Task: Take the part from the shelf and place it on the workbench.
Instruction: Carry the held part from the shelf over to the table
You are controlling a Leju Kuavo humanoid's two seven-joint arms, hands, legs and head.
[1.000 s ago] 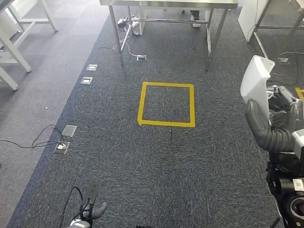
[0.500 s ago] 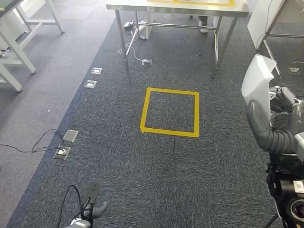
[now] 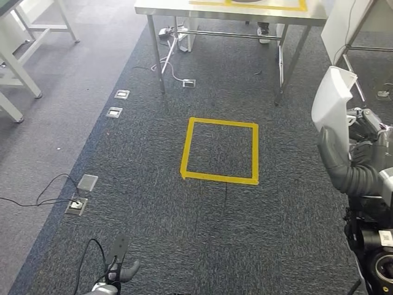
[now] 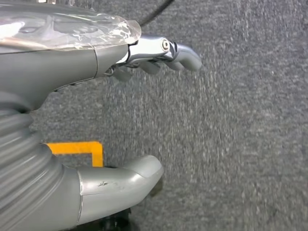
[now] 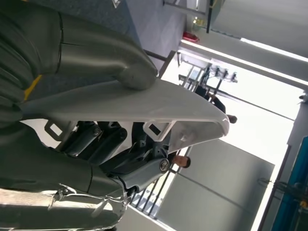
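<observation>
Carrying stage, by the look of it. White part gripped in the right hand, thumb pressed on one face and dark fingers curled against the other (clearest from the right wrist camera). Held upright at the right edge of the head view, long axis roughly vertical, top end flaring above the hand. Left hand hanging low over the carpet, holding nothing, thumb and fingers apart.

Steel-legged counter straight ahead at the far side, yellow tape along its top edge. Between here and there, a yellow taped square on the dark carpet, probably a standing mark. Floor sockets and a loose cable off to the left.

Key relation: counter lies forward and somewhat left of the loaded hand, well apart, out of reach for now. Likely needs more walking toward the square, then a forward reach with the right arm, the nearer and only loaded one, before setting down.
</observation>
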